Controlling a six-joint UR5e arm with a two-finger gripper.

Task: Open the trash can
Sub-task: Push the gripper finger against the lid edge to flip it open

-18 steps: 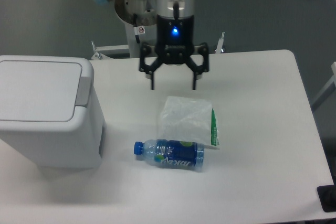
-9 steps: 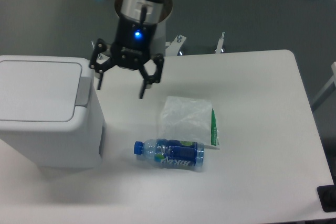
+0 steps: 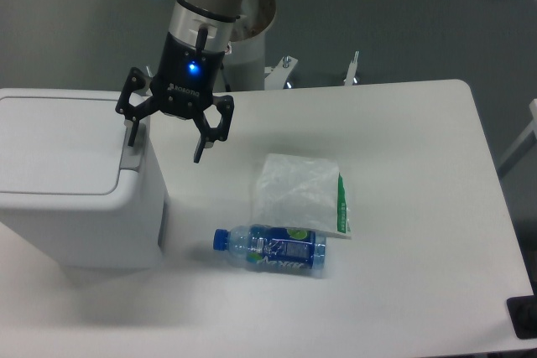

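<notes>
White trash can, spread jaws tilted above its right edge.

Grey cylindrical arm with a silver wrist band; black gripper body, glowing blue light, black splayed jaws.

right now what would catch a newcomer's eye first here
The gripper with its blue light hangs open at the right edge of the big white trash can on the left, whose lid is shut. A blue bottle lies on its side mid-table, just in front of a clear plastic bag.
</notes>
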